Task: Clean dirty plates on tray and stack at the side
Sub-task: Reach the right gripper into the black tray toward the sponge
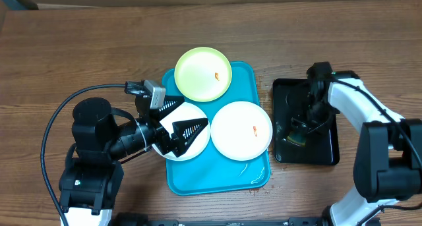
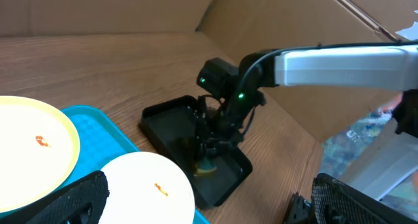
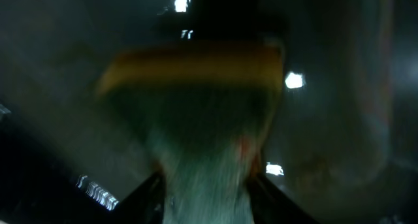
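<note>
The turquoise tray [image 1: 245,176] holds three plates. The pale yellow-green plate [image 1: 198,74] lies at its far end, with an orange smear. A white plate [image 1: 237,130] with an orange smear lies on the right and also shows in the left wrist view [image 2: 140,185]. A second white plate [image 1: 200,142] lies at the left edge. My left gripper [image 1: 194,113] hovers open over it, empty. My right gripper [image 1: 301,128] is down in the black tray [image 1: 324,153], shut on a yellow-and-green sponge [image 1: 295,140]. The right wrist view shows that sponge [image 3: 196,87] blurred between the fingers [image 3: 202,198].
The black tray [image 2: 163,119] stands right of the turquoise tray [image 2: 98,126], on the wooden table. The yellow-green plate [image 2: 26,152] is at the left of the left wrist view. A thin pale streak [image 1: 244,169] lies on the tray's near part. Cardboard stands beyond the table.
</note>
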Robot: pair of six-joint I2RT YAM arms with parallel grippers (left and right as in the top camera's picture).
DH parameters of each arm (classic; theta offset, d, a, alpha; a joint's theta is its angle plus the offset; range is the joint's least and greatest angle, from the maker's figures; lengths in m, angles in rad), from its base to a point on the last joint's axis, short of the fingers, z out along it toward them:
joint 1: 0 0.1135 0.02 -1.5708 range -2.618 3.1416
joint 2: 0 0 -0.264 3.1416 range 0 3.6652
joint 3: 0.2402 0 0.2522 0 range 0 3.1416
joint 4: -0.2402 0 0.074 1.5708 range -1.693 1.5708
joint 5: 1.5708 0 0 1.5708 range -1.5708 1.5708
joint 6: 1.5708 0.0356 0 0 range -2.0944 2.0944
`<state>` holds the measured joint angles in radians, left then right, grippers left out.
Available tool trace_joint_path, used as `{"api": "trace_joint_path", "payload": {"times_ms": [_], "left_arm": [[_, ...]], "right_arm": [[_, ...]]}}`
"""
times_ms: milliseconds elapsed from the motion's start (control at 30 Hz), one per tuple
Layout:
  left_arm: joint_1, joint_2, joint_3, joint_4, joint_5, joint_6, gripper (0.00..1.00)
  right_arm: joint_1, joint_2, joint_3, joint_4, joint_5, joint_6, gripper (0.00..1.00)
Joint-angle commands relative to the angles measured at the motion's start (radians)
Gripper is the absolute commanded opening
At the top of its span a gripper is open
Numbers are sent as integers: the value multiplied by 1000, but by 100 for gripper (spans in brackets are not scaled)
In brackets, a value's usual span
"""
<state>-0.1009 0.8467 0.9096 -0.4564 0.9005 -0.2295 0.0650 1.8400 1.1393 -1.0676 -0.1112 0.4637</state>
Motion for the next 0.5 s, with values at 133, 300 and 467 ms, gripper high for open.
{"api": "trace_joint_path", "payload": {"times_ms": [133, 300, 467], "left_arm": [[2, 4, 27, -4, 32, 24, 100], [2, 18, 27, -4, 32, 24, 100], [2, 41, 27, -5, 32, 24, 100]], "right_arm": [[-9, 0, -52, 150, 20, -16, 4], [-10, -21, 14, 60, -62, -157, 8], [-10, -26, 63, -23, -34, -157, 49]]}}
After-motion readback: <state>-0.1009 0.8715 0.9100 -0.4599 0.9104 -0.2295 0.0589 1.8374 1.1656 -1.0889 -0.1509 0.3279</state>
